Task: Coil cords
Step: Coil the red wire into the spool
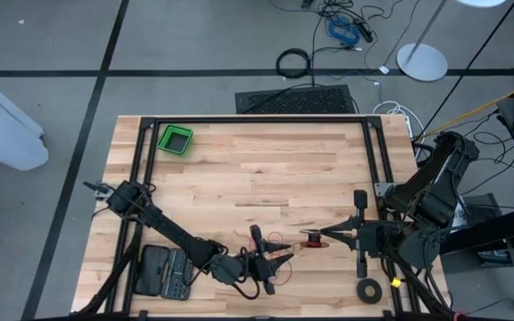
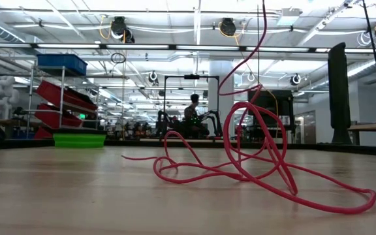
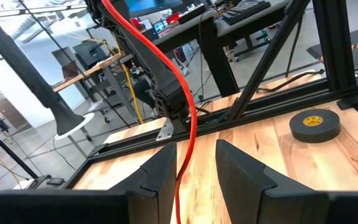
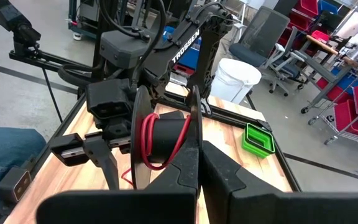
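A red cord (image 2: 240,170) lies in loose loops on the wooden table (image 1: 266,169) near its front edge. One strand (image 2: 261,39) rises from the loops out of the low view. My right gripper (image 4: 199,149) is shut on a black spool (image 4: 166,137) that has a few turns of the cord on its core. The spool (image 1: 313,239) hangs above the table, right of the loops (image 1: 277,250). My left gripper (image 3: 194,152) points level toward the spool, its fingers apart. The red cord (image 3: 188,118) runs up through the gap between them. My left gripper (image 1: 270,260) stands over the loops. My right gripper pinches the rim of the spool's far flange between its two fingers, which come in from the table's right side. The spool is lifted clear, its flanges upright and its axis level. My left gripper has the cord passing close along the inner edge of one finger (image 3: 166,165); I cannot tell whether it touches.
A green bin (image 1: 175,140) stands at the table's far left. A black tape ring (image 1: 369,288) lies near the front right corner, and a black case (image 1: 163,272) at the front left. A dark metal frame (image 1: 257,120) runs around the table.
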